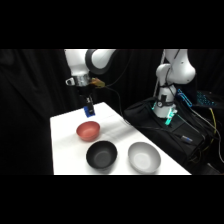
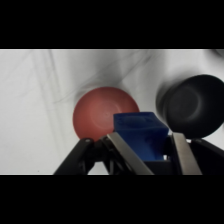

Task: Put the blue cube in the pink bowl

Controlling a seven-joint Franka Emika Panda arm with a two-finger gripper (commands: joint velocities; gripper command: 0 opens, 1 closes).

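Observation:
My gripper (image 1: 89, 110) hangs in the air above the table's far side, shut on the blue cube (image 1: 90, 112). In the wrist view the blue cube (image 2: 141, 134) sits clamped between the two metal fingers (image 2: 125, 150), well clear of the table. The pink bowl (image 1: 88, 131) stands on the table just below and a little toward the camera from the cube. Seen from the wrist, the pink bowl (image 2: 102, 112) lies under and to the left of the cube, and it holds nothing.
A glossy black bowl (image 1: 101, 155) and a grey-silver bowl (image 1: 144, 156) stand side by side near the table's front edge. The black bowl (image 2: 195, 104) also shows at the wrist view's right. Black bags and cables (image 1: 165, 127) lie beside the table on the right.

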